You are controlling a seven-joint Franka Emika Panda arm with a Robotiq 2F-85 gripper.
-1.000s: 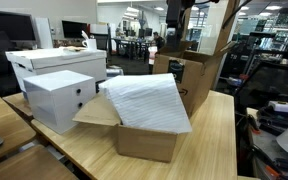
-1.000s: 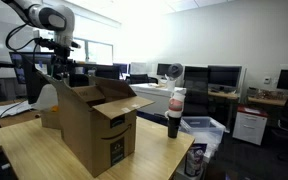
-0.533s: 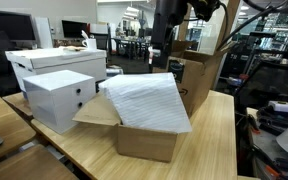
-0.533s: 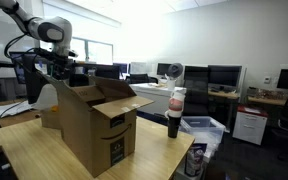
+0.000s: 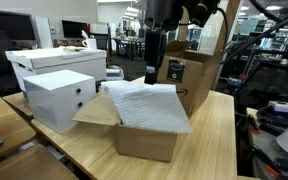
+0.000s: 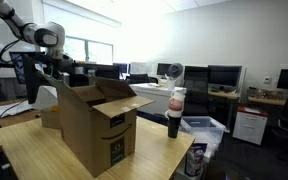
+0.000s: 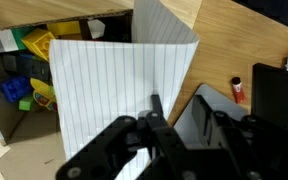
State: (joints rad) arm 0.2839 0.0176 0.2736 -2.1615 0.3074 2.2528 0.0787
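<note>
My hand hangs just above the white ribbed sheet, which lies tilted across the open cardboard box on the tabletop. In the wrist view the uncovered part of that box, at nine o'clock from the sheet, holds yellow, green and blue plastic pieces. The fingers are still apart, not gripping the sheet's edge. A closed white box sits at nine o'clock.

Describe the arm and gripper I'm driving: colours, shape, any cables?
The arm has white rounded links with dark, round joint caps. The gripper is black and blocky, with slim straight fingers. Black cables run along the arm; no markings can be made out at this size.
</note>
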